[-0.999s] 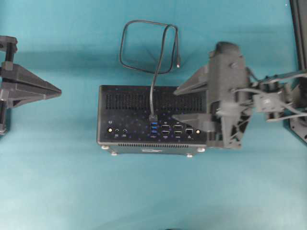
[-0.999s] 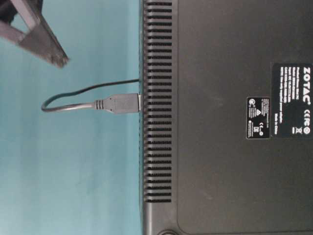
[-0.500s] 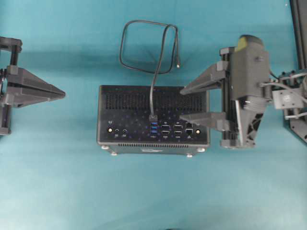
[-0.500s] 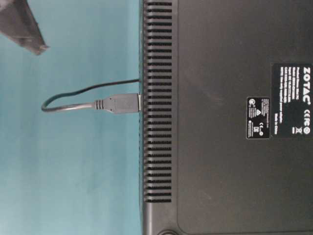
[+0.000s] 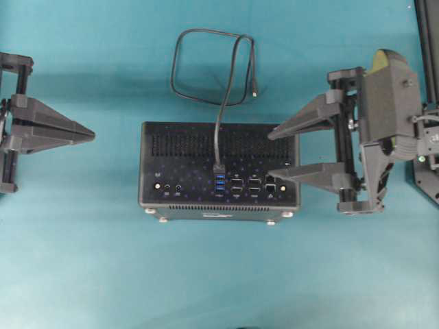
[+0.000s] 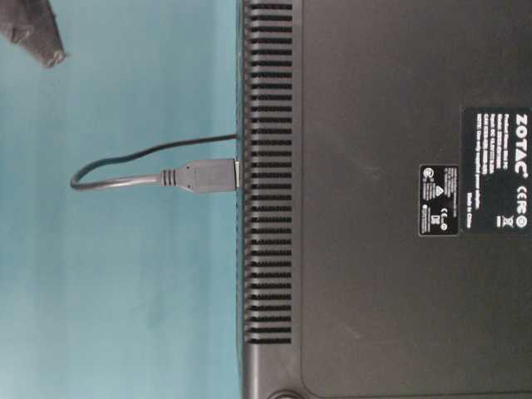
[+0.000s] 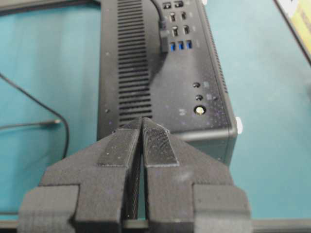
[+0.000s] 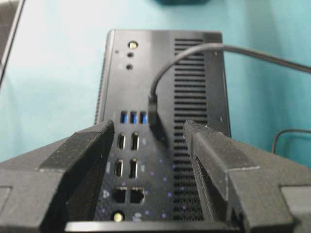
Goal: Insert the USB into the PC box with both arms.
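Note:
The black PC box [image 5: 185,171] lies mid-table with its port face up. The USB plug [image 5: 219,168] stands in that face beside the blue ports [image 5: 219,182], and its thin cable [image 5: 206,65] loops behind the box to a small metal tip [image 5: 255,94]. My right gripper [image 5: 278,154] is open with nothing between its fingers, its fingertips over the box's right end. In the right wrist view the plug [image 8: 156,119] sits ahead of the open gripper [image 8: 149,128]. My left gripper [image 5: 92,133] is shut and empty, well left of the box [image 7: 160,73].
A dark frame [image 5: 429,41] runs down the right edge. Teal cloth [image 5: 219,274] covers the table around the box. The table-level view shows the plug [image 6: 204,176] seated against the vented side, with one black fingertip [image 6: 37,37] in the top-left corner.
My right gripper has drawn back to the right, off most of the box, still open. The left gripper barely shifted. Plug and cable have not moved.

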Controlling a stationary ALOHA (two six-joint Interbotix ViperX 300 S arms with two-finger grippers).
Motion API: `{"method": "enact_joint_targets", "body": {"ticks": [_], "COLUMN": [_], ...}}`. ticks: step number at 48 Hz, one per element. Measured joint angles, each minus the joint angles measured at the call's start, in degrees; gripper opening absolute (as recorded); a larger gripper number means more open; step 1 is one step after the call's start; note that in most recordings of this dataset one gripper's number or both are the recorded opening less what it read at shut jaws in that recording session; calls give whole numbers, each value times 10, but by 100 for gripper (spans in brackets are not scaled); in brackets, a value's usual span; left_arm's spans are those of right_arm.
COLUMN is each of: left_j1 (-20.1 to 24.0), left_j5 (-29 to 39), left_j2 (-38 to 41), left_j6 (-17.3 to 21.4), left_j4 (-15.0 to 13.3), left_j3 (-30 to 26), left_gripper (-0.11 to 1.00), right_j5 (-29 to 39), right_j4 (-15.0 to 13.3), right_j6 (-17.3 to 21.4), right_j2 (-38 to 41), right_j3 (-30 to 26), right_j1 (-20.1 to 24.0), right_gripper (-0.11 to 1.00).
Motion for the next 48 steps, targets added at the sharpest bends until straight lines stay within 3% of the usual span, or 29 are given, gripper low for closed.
{"method": "enact_joint_targets", "body": {"ticks": [48], "left_j1": [0], "left_j5": [-18], "left_j2": [3], "left_j6": [0], "left_j4": [0], "left_j3": [9], "left_gripper": [0], "right_j5": [-1], "right_j4": [0], "right_j6": [1], "right_j2": [-9], "right_j3": [12], "right_j1": [0], "right_gripper": [66]}}
